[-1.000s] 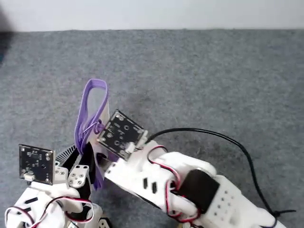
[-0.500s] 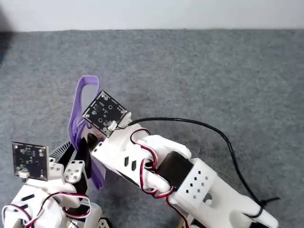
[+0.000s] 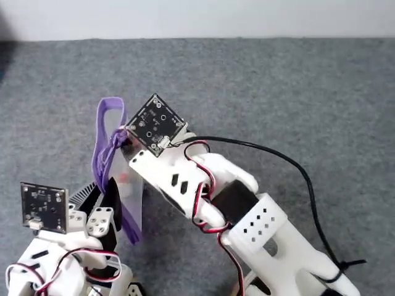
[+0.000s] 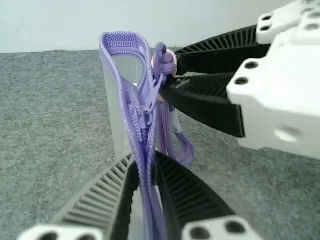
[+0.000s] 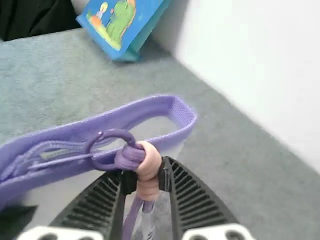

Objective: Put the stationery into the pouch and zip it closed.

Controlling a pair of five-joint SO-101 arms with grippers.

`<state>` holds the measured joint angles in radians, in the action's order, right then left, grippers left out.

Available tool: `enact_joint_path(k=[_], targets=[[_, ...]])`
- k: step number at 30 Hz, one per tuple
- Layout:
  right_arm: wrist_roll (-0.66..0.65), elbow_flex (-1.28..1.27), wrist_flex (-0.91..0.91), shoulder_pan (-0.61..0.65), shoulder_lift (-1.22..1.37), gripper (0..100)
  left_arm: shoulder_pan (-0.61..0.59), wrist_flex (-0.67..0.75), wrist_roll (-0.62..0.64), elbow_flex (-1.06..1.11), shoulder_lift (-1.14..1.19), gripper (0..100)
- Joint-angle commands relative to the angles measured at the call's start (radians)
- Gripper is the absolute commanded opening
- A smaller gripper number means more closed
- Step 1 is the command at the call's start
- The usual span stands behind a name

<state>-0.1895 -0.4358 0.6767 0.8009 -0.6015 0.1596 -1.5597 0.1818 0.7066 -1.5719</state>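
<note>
Pouch (image 3: 106,145) upright at table's (image 3: 278,92) near left; left gripper (image 4: 146,161) at its near end, right gripper (image 5: 144,171) on zipper pull (image 5: 131,155) at far end.

Bench (image 3: 296,86): grey, felt-like surface ending at a white wall. A black cable (image 3: 290,165) crosses one side; a blue box (image 5: 122,20) leans by the wall
</note>
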Motion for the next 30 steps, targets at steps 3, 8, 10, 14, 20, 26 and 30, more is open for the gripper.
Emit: enact_joint_path(k=[3,8,10,14,20,26,30], targets=[[-0.052,0.015,-0.120,-0.134,0.079,0.7,0.011,0.006,-0.020,-0.004,-0.012,1],[-0.083,0.015,-0.226,-0.189,0.157,0.7,0.012,0.005,-0.020,-0.004,-0.015,1],[-0.089,0.017,-0.252,-0.197,0.166,0.7,0.012,0.005,-0.020,-0.004,-0.015,1],[-0.097,0.044,-0.217,-0.200,0.148,0.7,0.012,-0.015,-0.021,-0.004,-0.015,1],[-0.094,0.114,-0.002,-0.188,0.071,0.7,0.012,-0.021,-0.023,-0.004,-0.015,1],[-0.094,0.117,0.127,-0.116,-0.038,0.7,0.002,0.055,-0.023,-0.007,-0.017,8],[-0.100,0.118,0.170,-0.077,-0.099,0.7,-0.021,0.121,-0.023,-0.010,-0.015,19]])
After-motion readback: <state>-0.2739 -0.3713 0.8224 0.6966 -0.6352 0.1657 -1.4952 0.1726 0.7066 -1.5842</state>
